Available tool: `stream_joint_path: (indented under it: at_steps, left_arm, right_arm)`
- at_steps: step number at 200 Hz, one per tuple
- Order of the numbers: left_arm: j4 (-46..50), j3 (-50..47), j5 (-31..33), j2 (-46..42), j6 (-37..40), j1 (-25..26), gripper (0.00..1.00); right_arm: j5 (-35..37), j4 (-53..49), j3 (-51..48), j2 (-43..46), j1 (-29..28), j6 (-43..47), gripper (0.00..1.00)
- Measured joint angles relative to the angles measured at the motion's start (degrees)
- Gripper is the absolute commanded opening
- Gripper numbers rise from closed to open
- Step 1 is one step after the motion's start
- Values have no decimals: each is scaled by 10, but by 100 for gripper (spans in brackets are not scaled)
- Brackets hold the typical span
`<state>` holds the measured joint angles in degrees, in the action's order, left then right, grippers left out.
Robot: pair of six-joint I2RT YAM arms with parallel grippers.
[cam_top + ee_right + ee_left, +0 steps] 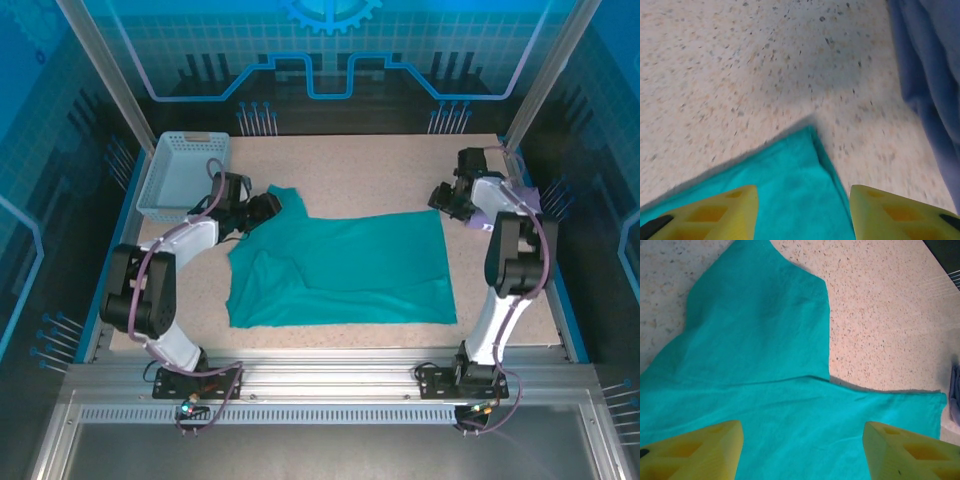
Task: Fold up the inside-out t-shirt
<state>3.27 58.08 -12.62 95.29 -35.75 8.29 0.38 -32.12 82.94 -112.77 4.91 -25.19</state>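
Yellow left fingers [700,452] fill the bottom corners of the left wrist view. They stand wide apart with nothing between them, and they hang above the teal t-shirt [755,365] without touching it. Beyond them one short sleeve fans out flat toward the far side, its hem straight. A straight edge of the body runs off to the right over the speckled desk [880,315].

From the right wrist, the right fingers [705,212] are also parted and hold nothing. They are poised over one pointed corner of the t-shirt, which lies flat on the desk and casts a thin shadow. Just to the right of that corner, apart from it, lies a lavender-purple garment [930,75] in soft folds.

From above, the t-shirt lies spread in the middle of the desk, between the two arms. Its sleeve reaches toward the far left, beside the wrist of the left arm [185,240]. The left part of the cloth is creased and bunched, while the right part is smooth. The right arm [510,250] bends inward, with its wrist at the shirt's far right corner. A pale blue basket [165,185] sits in the far left corner of the desk.
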Motion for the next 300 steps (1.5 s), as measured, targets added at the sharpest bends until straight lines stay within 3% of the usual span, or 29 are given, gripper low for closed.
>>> stream_joint_path:
  at_steps: [35,53,83,144,210,300]
  left_arm:
    - [9,49,0,49,17,-5,66]
    - [12,74,0,72,21,-10,66]
    - [17,105,0,106,29,-21,66]
    - [57,186,-3,166,35,-33,66]
    - [111,238,-3,181,53,-37,67]
    - [329,539,14,369,175,-42,61]
  right_arm:
    - [7,-45,78,-89,0,15,43]
    - [10,-68,110,-120,-1,19,35]
    - [0,-84,146,-141,-3,31,17]
    - [-22,-94,153,-144,-6,39,0]
    - [-24,-90,130,-109,-6,62,0]
    - [-38,-77,118,-86,-6,75,0]
